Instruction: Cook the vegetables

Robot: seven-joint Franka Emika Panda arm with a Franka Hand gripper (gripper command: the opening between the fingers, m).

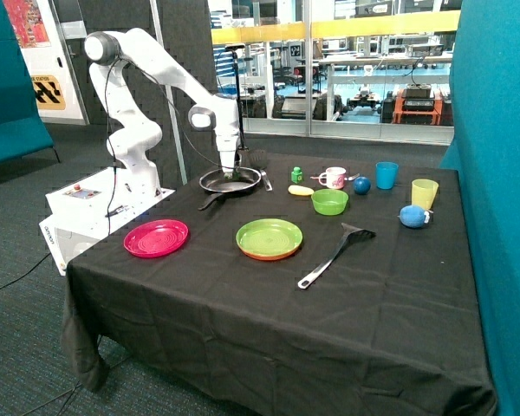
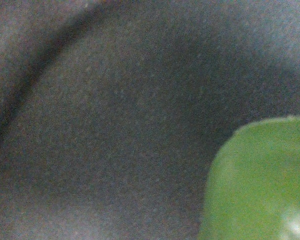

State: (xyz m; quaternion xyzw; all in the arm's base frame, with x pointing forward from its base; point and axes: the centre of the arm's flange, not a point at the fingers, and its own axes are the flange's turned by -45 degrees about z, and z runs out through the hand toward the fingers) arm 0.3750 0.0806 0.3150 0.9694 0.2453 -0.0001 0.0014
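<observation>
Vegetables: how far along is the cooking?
Done: nothing settled. In hand: the gripper is down in the frying pan, with the green vegetable close under the wrist camera, at the pan's base. Left: the yellow vegetable lies on the tablecloth near the green bowl.

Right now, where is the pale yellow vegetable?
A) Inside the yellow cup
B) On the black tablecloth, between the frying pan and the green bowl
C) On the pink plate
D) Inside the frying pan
B: the pale yellow vegetable lies on the tablecloth beside the green bowl, outside the frying pan where the gripper reaches down.
</observation>
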